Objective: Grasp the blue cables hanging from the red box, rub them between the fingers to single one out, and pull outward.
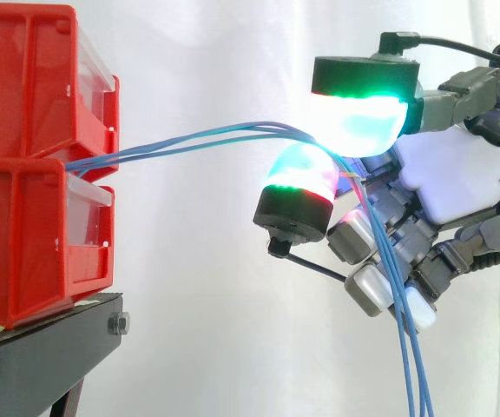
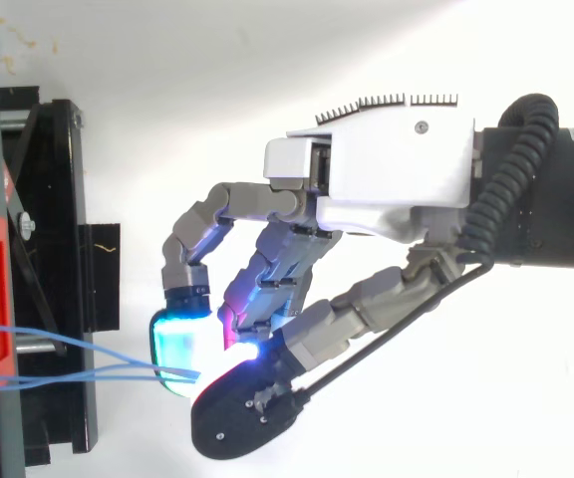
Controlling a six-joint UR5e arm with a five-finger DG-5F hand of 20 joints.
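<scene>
Hand (image 1: 458, 182): closed in a pinch on the cables (image 1: 233, 130). In the side view two glowing pads (image 1: 358, 117) face each other, the upper one cyan and green, the lower one cyan over red. The blue strands pass through the narrow gap between them. The remaining fingers are curled below the palm and lie against the strands on their way down.

Cables: from the pinch they run left in a shallow arch, well clear of anything beneath, to the seam between the two stacked red bins (image 1: 24, 87). Right of the pinch they turn sharply and drop past the curled fingers.

From above, the hand (image 2: 397, 164) reaches in from the right. Its pads sit well apart from the bins, with the cables (image 2: 128, 366) spanning the space between them over the black stand (image 2: 58, 199).

Limits of observation:
- The glow washes out the contact point, so I cannot tell how many strands are between the pads.
- At least two strands separate near the bins, and they bunch together below the hand.
- Their anchorage inside the bins is hidden.
- The hanging ends are cut off by the bottom edge of the side view.
- From above, the bins are cut off at the left edge and the hand covers the hanging stretch.
</scene>
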